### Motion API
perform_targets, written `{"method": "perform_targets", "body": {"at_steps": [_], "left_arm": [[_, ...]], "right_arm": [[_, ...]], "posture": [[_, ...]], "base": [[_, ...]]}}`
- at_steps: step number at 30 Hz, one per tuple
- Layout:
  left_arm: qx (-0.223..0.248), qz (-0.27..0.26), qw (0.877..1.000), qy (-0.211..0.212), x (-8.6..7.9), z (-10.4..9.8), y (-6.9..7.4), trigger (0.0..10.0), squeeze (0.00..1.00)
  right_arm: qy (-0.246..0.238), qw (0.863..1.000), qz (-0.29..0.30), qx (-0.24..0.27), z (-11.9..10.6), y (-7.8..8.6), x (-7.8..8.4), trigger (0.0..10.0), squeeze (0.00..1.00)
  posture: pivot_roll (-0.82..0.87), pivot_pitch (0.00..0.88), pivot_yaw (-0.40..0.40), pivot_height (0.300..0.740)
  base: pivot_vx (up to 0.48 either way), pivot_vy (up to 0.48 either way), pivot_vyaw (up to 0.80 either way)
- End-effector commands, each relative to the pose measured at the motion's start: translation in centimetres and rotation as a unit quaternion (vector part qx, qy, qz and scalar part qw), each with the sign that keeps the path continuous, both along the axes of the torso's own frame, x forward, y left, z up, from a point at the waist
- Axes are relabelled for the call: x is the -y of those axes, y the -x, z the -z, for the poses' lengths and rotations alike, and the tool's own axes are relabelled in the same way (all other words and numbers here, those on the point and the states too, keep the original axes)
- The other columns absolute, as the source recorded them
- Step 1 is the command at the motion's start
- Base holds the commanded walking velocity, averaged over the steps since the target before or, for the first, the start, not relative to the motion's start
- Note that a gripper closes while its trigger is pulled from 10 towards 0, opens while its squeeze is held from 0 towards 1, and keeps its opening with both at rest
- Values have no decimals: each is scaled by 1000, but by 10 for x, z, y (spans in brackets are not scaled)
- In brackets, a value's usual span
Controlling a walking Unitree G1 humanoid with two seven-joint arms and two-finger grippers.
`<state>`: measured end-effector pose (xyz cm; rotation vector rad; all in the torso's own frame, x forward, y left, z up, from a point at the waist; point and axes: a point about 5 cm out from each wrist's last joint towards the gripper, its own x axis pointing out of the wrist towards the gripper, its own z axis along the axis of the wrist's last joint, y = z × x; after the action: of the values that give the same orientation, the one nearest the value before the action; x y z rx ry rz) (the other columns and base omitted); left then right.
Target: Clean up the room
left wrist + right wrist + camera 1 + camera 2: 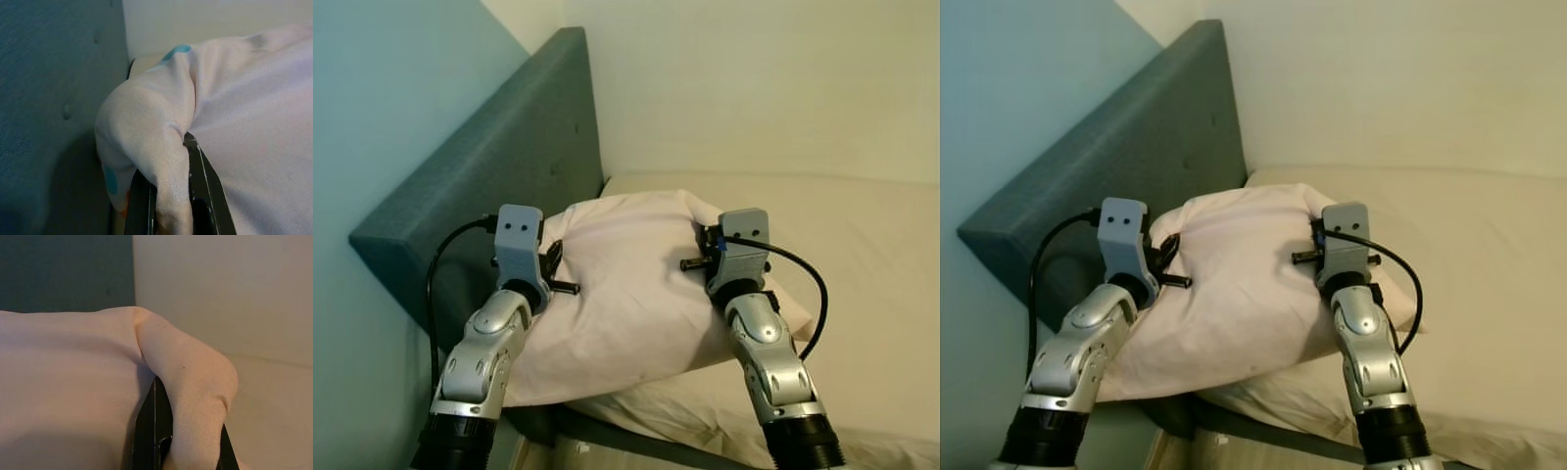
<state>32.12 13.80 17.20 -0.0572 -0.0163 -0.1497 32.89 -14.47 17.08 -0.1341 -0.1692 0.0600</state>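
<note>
Between the two arms, the head views show a pale pink pillow [626, 284] held above the bed [862, 294], beside the teal headboard [499, 186]. Left wrist view: left gripper [171, 196] pinches a pillow fold. Right wrist view: right gripper [181, 431] clamps another fold.

Pale pink pillow [626, 284] with teal and orange spots near one corner; dark teal headboard [499, 166]; cream bed [871, 264]; black fingers [203, 191].
</note>
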Motion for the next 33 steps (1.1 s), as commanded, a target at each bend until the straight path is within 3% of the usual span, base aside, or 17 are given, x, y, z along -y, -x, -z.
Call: {"method": "perform_targets", "body": {"at_steps": [1,29,33], "left_arm": [[5,-41,999,-17,-17,-2,-1,10000,0],[-6,-21,1000,-17,-10,1,-2,10000,0],[-9,-16,1000,-21,-9,2,-1,10000,0]], "right_arm": [[4,1000,17,26,-8,0,5,10000,0],[1,999,23,25,-7,2,7,10000,0],[-19,999,27,20,-5,3,9,10000,0]], "posture": [[-85,57,59,740],[-88,63,72,740],[-89,67,73,740]], "base": [[0,0,800],[0,0,798],[0,0,0]]}}
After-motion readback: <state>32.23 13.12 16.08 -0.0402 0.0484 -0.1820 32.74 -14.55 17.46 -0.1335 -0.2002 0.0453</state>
